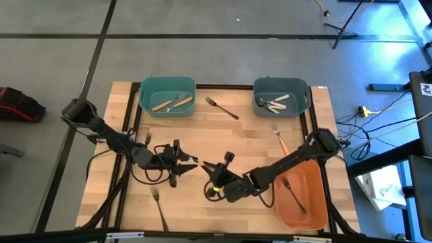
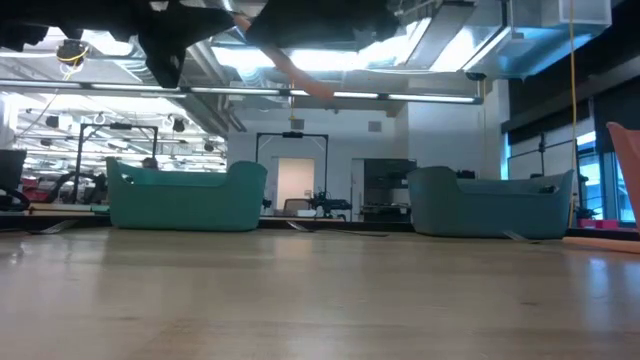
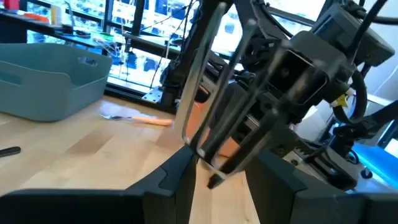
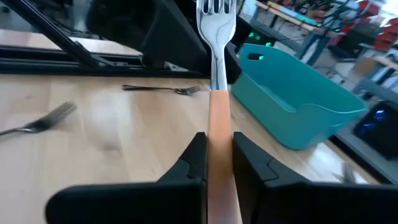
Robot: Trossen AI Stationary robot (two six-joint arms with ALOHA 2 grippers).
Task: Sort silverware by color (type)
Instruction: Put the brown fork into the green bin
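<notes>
right pincer (image 4: 217, 165) pinching orange-handled fork (image 4: 217, 74) | left pincer (image 3: 217, 180) spread | high view hides tines

Your table (image 1: 223, 131) is pale wood planks edged with a black frame, and it stands on a grey floor (image 1: 202, 54) crossed by dark lines. Cables (image 1: 378, 125) trail across that floor beside it, and a black stand's legs (image 1: 341, 30) show at the far edge. Looking level across the table, you see long ceiling light strips (image 2: 330, 95), a lit doorway (image 2: 293, 182) in the far wall, and tall windows (image 2: 525, 165) beside it.
</notes>
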